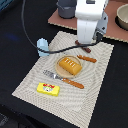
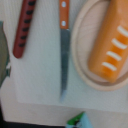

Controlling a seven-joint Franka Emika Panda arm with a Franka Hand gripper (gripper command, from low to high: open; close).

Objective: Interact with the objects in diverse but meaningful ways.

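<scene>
Nearest on striped placemat point(image 1: 75, 95): yellow rectangular block point(image 1: 48, 89), lying flat by front edge. Behind it, orange-handled utensil. Then scored bread loaf point(image 1: 69, 65) resting on round wooden plate point(image 1: 59, 71). Further, orange-handled knife point(image 1: 86, 58) and dark brown sausage point(image 1: 83, 48); light blue carton point(image 1: 43, 47) at mat edge (exterior view's left). Gripper point(image 1: 86, 44) well above far mat edge; fingers hidden, cannot tell if apart or together. Grey pot point(image 1: 66, 8) farthest.

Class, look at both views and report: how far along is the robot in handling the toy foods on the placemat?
Done: nothing obvious; the bread loaf lies on its round board, and the yellow block and blue carton rest untouched on the placemat. In hand: nothing visible; the arm hangs over the sausage, its gripper hidden. Left: every interaction, seemingly.
</scene>
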